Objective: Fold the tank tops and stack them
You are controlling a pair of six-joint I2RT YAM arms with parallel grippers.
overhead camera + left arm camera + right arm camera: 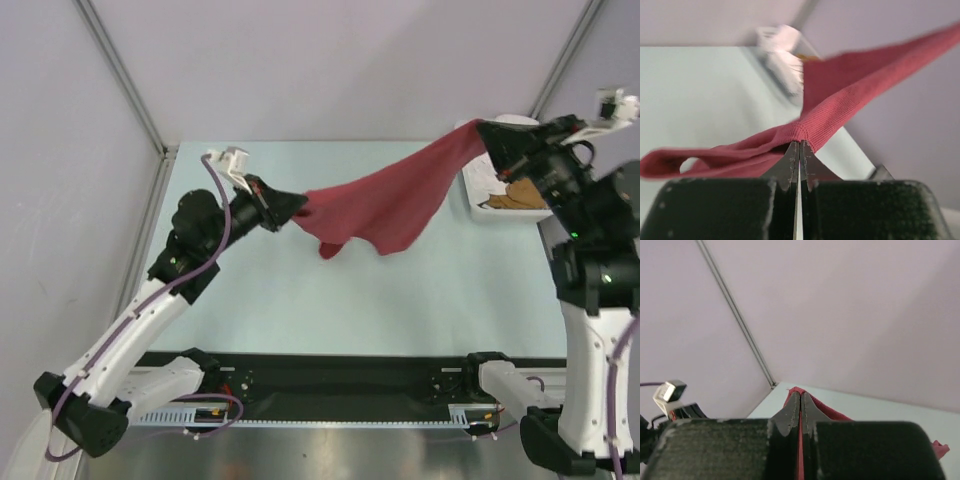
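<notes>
A: Where's the top view?
B: High above the dark red tank top (390,205), on its near side, looking down over the whole surface (300,300).
A: And the wrist views?
B: Each looks along its own hand, right against the cloth: the left hand (799,146) at the top's left end, the right hand (800,396) at its right end. All three share that top.
</notes>
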